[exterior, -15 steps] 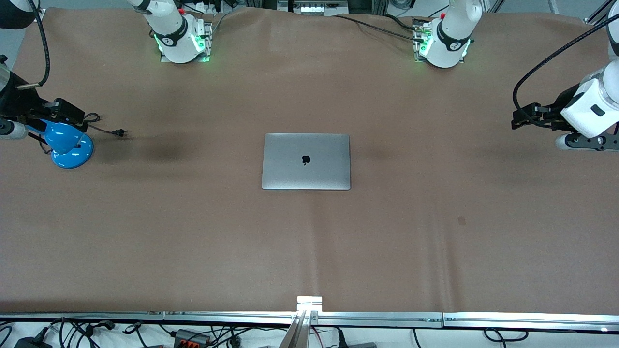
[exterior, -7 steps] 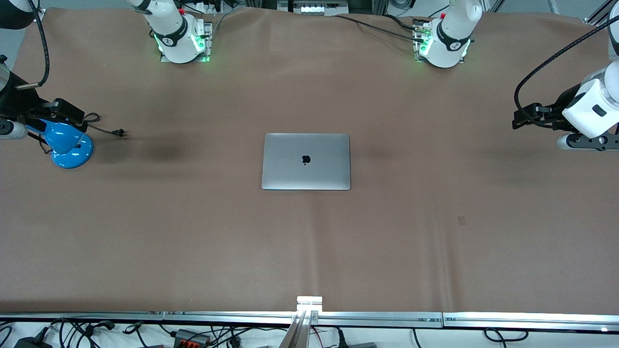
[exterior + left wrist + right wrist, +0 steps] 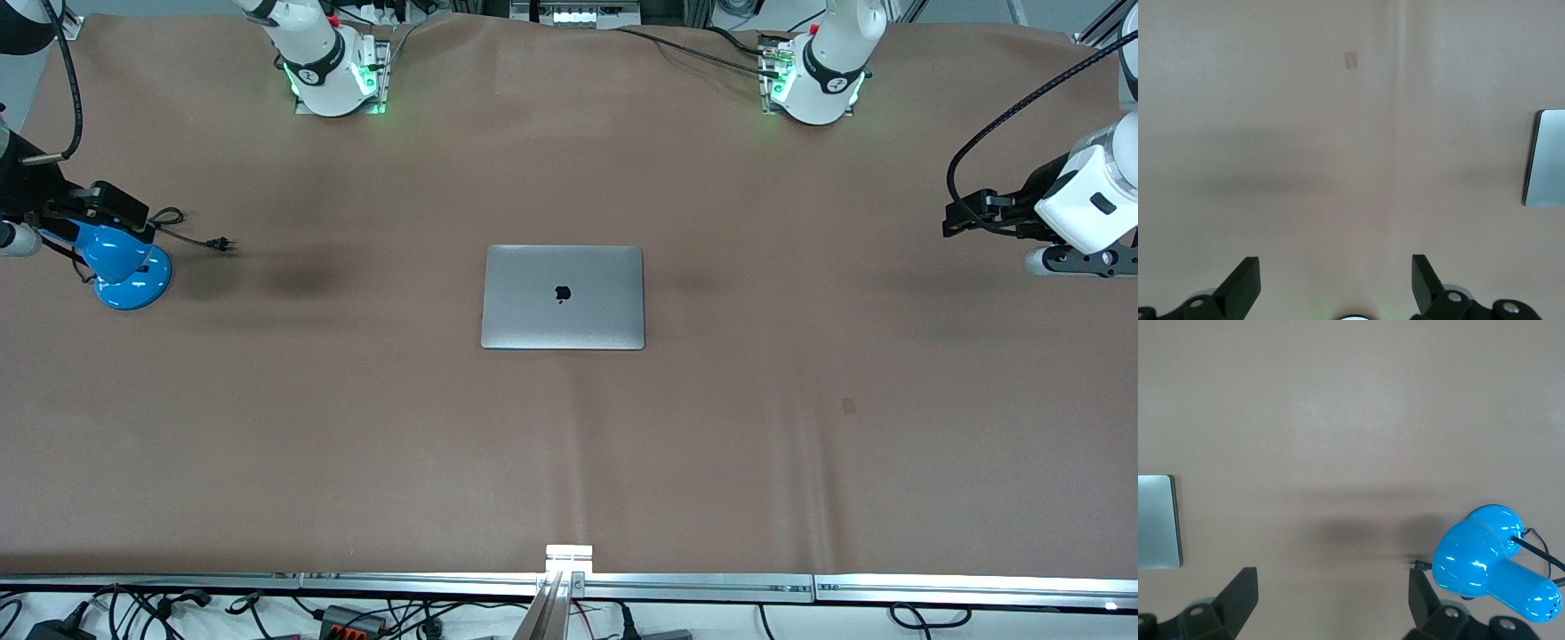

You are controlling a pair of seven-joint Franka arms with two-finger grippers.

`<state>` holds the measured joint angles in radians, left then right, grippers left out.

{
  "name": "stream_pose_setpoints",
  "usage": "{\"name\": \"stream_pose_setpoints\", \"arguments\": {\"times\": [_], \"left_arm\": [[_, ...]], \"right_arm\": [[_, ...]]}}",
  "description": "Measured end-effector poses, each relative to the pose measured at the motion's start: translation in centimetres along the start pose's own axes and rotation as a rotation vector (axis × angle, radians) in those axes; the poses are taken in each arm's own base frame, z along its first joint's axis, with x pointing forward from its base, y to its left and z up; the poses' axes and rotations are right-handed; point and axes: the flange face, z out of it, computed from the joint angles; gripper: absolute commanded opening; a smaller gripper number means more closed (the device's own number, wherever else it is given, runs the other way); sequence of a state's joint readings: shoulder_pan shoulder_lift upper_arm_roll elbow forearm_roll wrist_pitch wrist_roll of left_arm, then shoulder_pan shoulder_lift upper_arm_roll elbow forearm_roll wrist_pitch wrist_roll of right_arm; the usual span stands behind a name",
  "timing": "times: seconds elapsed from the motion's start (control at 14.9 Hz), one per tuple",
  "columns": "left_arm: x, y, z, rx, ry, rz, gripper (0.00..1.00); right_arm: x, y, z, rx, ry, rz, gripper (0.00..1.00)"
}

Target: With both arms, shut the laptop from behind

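Note:
The silver-grey laptop lies shut and flat in the middle of the table, with the apple logo on its lid facing up. An edge of it shows in the left wrist view and in the right wrist view. My left gripper is open and empty, held over the table at the left arm's end, well away from the laptop; it also shows in the left wrist view. My right gripper is open and empty over a blue lamp at the right arm's end; it also shows in the right wrist view.
A blue desk lamp stands under the right gripper, also in the right wrist view, its cord and plug lying toward the laptop. A small dark patch marks the brown table cover. A metal rail runs along the near edge.
Both arms have stayed practically in place. The laptop has not moved.

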<state>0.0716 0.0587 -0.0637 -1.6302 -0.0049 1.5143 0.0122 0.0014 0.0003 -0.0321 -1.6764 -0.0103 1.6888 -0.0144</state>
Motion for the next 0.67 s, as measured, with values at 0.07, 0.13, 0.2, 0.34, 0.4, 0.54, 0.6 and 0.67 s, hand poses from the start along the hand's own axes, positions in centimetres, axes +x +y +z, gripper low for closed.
{"name": "stream_pose_setpoints", "arguments": {"times": [0.07,0.13,0.2,0.34,0.4,0.54,0.6,0.67], "left_arm": [[0.0,-0.03,0.0,0.0,0.0,-0.001,1.0],[-0.01,-0.05,0.01,0.0,-0.001,-0.001,1.0],[-0.02,-0.07,0.02,0.0,-0.002,-0.001,1.0],[-0.05,-0.07,0.04,0.0,-0.004,-0.001,1.0],[-0.06,-0.07,0.04,0.0,-0.005,-0.001,1.0],[-0.06,-0.07,0.05,0.0,-0.006,-0.001,1.0],[-0.06,-0.07,0.05,0.0,-0.006,-0.001,1.0],[-0.07,-0.07,0.05,0.0,-0.006,-0.001,1.0]], "right_arm": [[-0.01,-0.07,0.01,0.0,-0.001,-0.001,1.0],[-0.03,-0.14,0.02,0.0,-0.003,-0.002,1.0],[-0.06,-0.21,0.05,0.0,-0.006,-0.004,1.0],[-0.1,-0.29,0.08,0.0,-0.01,-0.005,1.0],[-0.12,-0.29,0.1,0.0,-0.011,-0.005,1.0],[-0.16,-0.29,0.13,0.0,-0.015,-0.005,1.0],[-0.18,-0.33,0.15,0.0,-0.017,-0.006,1.0],[-0.2,-0.38,0.16,0.0,-0.019,-0.007,1.0]]}}
